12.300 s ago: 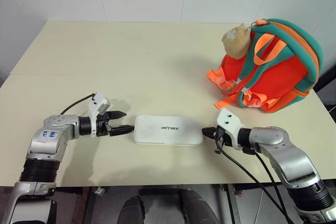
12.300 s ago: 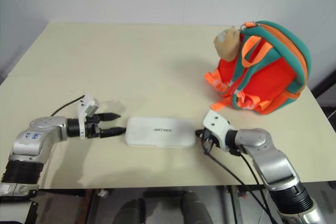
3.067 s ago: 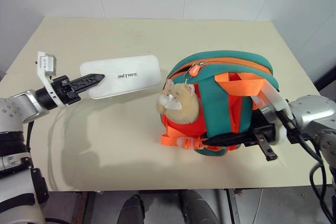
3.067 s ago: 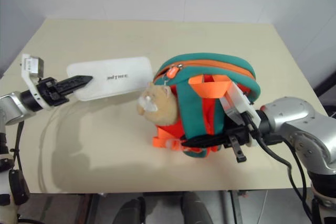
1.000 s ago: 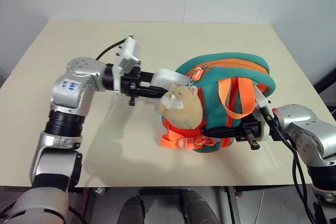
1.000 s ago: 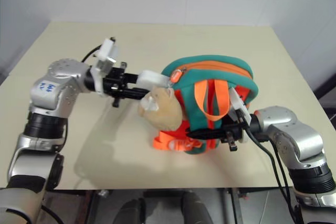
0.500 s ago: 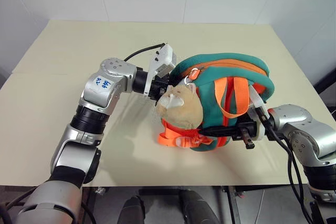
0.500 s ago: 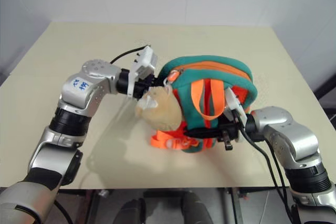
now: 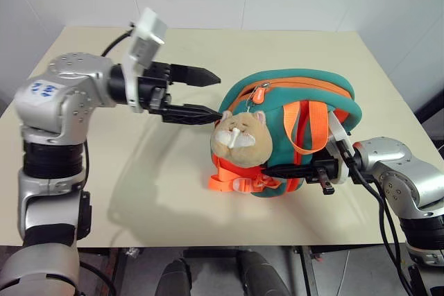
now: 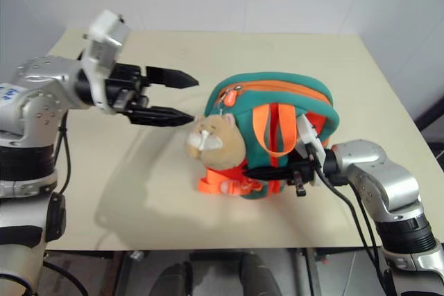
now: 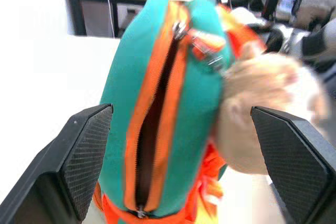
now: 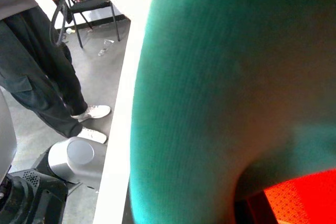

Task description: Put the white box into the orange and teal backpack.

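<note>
From my remote station, I see the left gripper (image 9: 198, 93) raised above the cream table (image 9: 104, 192) at about ten o'clock from the orange and teal backpack (image 9: 291, 136), its two black fingers spread wide with nothing between them, their tips just short of the bag's near end. In the left wrist view the bag's zippered mouth (image 11: 152, 129) lies squarely between those parted fingers, an orange-edged slit showing only a dark gap. I cannot make out the white box anywhere on the tabletop or through that slit, so I cannot tell from these views where it lies. The backpack sits at the middle of the table, a tan plush toy (image 9: 239, 138) hanging on its front face, orange webbing (image 9: 239, 184) bunched beneath at six o'clock. At four o'clock from the bag, the right gripper (image 9: 284, 169) reaches in level along the bag's lower side, its fingers closed tight against the teal trim; whether fabric is actually pinched between them I cannot tell. The right wrist view looks close onto teal cloth, with a person's dark trousers (image 12: 37, 72) and white shoes beyond the table edge.
</note>
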You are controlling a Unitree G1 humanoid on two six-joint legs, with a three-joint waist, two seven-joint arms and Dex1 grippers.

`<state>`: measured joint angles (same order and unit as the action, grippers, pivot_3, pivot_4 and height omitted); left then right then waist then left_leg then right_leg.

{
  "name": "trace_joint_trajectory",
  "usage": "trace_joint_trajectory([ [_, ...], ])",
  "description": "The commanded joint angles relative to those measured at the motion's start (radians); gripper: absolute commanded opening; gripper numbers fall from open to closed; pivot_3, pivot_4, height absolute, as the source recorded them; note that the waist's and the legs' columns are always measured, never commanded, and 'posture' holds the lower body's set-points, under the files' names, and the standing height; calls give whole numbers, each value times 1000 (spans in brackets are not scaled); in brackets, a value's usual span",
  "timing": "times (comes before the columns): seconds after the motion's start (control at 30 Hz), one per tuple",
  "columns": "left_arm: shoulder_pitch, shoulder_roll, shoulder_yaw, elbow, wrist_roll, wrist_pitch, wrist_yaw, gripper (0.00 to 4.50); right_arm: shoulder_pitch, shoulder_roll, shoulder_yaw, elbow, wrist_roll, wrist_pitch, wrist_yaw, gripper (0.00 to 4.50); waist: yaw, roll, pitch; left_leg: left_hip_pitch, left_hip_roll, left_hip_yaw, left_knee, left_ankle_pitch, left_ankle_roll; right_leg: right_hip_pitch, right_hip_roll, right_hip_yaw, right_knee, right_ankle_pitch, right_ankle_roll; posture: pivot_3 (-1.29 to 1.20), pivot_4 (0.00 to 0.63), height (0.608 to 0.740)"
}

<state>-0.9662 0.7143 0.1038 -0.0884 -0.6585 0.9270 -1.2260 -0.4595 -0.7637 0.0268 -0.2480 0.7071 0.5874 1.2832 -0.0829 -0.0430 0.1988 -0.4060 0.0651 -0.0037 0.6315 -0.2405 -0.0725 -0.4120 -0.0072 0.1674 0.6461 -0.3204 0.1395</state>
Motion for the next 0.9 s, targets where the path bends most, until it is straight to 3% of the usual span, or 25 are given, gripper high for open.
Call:
trace_joint_trajectory([
  [0.03, 29, 3, 125, -139, -154, 84, 78, 4481, -7, -1, -11, -5, -6, -15, 7, 0, 0, 0, 0, 0, 0, 0, 0, 0, 0, 0, 0, 0, 0, 0, 0, 0, 150, 740],
  [0.2, 166, -38, 173, -355, -319, 205, 269, 4481, 2, 6, -5, 5, -20, -30, 7, 0, 0, 0, 0, 0, 0, -1, 0, 0, 0, 0, 0, 0, 0, 0, 0, 0, 150, 740],
  [0.37, 250, -57, 130, -435, -309, 201, 414, 4481, -4, 26, -13, 21, -12, -43, 12, 0, -1, 0, 0, 1, 0, -1, 2, 0, 0, 2, 0, 0, 1, 1, 1, 0, 150, 740],
  [0.9, 155, -95, -58, -344, -247, 170, 540, 4481, -12, 189, -98, 9, -11, -184, -126, 0, 0, 0, 0, 1, -1, -1, 1, 1, 0, 2, 0, 0, -2, 2, 2, 0, 150, 740],
])
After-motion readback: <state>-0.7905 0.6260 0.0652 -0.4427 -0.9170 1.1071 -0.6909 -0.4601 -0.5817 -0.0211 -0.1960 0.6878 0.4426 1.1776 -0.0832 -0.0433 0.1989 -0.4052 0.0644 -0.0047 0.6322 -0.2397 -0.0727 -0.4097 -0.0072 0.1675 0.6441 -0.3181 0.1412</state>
